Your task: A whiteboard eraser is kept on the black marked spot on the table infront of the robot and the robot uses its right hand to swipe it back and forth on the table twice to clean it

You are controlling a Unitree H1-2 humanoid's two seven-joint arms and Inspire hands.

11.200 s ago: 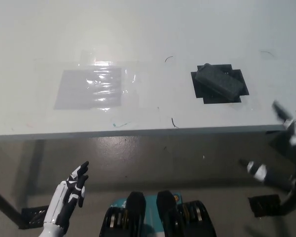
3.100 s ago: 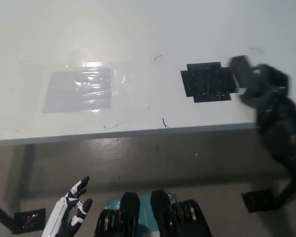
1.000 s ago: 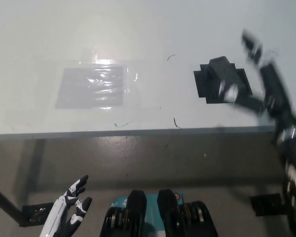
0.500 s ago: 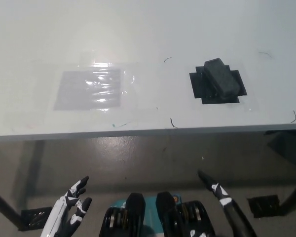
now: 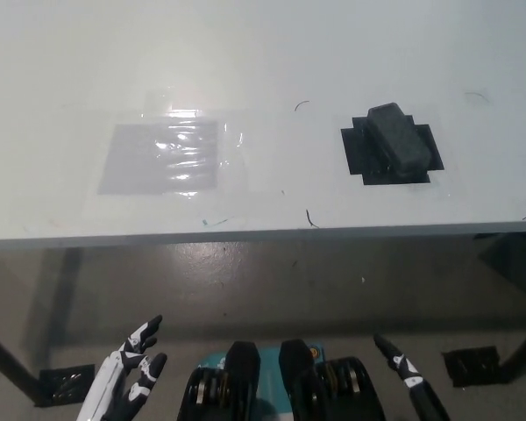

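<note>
A dark grey whiteboard eraser (image 5: 397, 140) lies tilted on the black marked spot (image 5: 362, 159) at the right of the white table (image 5: 245, 61). Nothing touches it. My black right hand (image 5: 409, 382) hangs low at the bottom right, below the table's front edge, fingers apart and holding nothing. My white left hand (image 5: 125, 380) rests at the bottom left, also below the table, fingers spread.
A shiny clear plastic patch (image 5: 170, 156) is taped to the table's left half. Small dark pen marks (image 5: 310, 217) dot the surface near the front edge. Table legs and black foot plates (image 5: 470, 363) show on the floor below.
My right hand has let go of the eraser and dropped from the table to below its front edge. The eraser lies back on the black spot. The left hand has stayed put.
</note>
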